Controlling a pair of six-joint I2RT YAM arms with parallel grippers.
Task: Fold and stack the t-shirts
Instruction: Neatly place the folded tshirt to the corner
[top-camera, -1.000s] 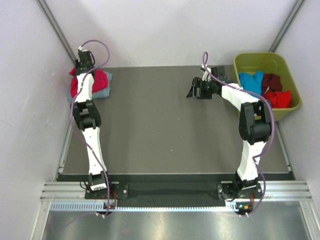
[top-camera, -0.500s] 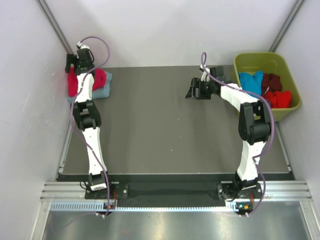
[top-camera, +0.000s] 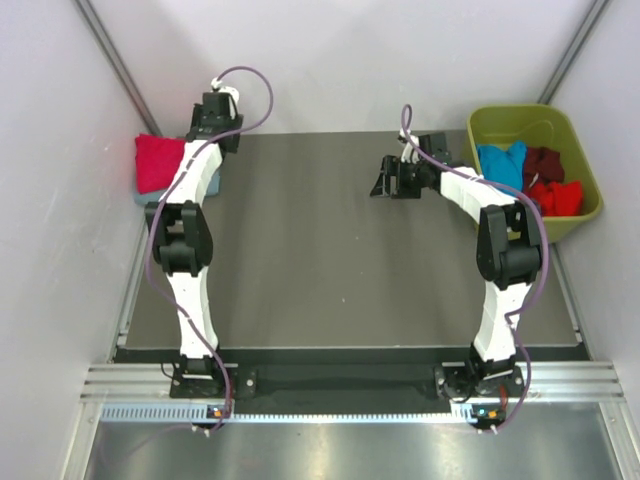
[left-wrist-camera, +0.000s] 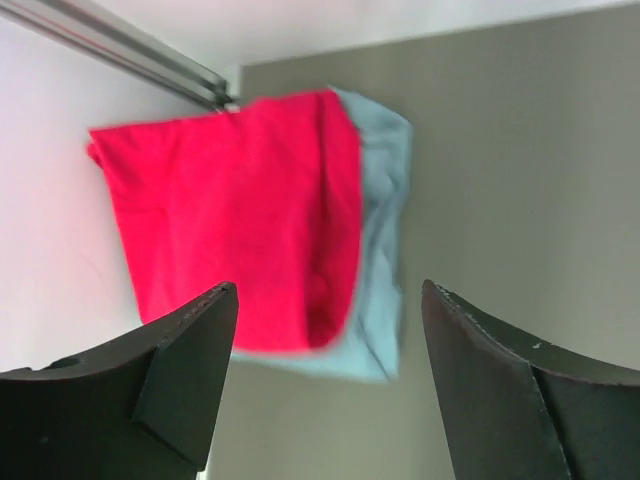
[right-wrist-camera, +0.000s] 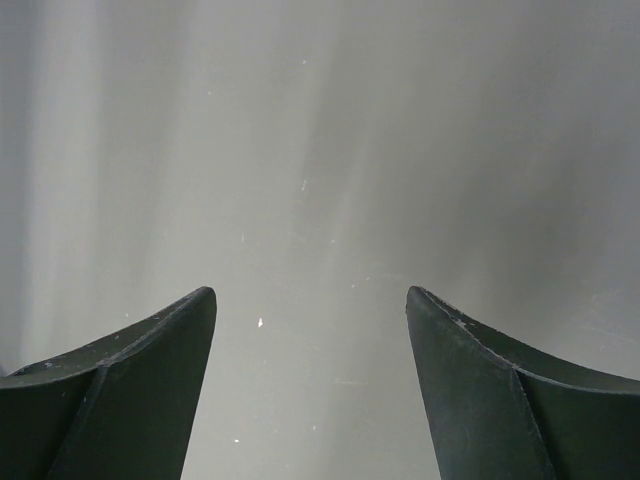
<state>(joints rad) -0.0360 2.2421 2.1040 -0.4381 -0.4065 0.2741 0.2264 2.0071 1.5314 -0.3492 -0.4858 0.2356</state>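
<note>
While both arms reach out over the dark grey table (top-camera: 320, 270), neither holds any cloth; the left gripper (left-wrist-camera: 328, 290) hangs above the table's far left corner with its two dark fingers spread wide and nothing between them; seen from the left wrist camera, a folded bright crimson-red t-shirt (left-wrist-camera: 230, 220) lies on top of a folded dusty blue-grey t-shirt (left-wrist-camera: 385, 250), the blue-grey cloth showing as a border along one side and one end of the red; this small stack sits in the far left corner of the table, with its outer edge against the pale side wall; from the overhead camera the left arm's white links cross part of the stack, so mostly the red top layer shows; the right gripper (top-camera: 385, 180) is held over the far half of the table, right of its middle, pointing towards the table's centre; the right wrist camera shows its jaws also standing wide apart, with only a blurred, bare grey surface between them; at the far right corner of the table stands an olive-green plastic bin (top-camera: 520, 112); inside it lie three loose, crumpled t-shirts touching one another: a bright blue t-shirt (top-camera: 500, 163) on the side nearest the table's centre, a maroon t-shirt (top-camera: 543, 160) beside it, and a red t-shirt (top-camera: 555, 197) towards the bin's near end.
</note>
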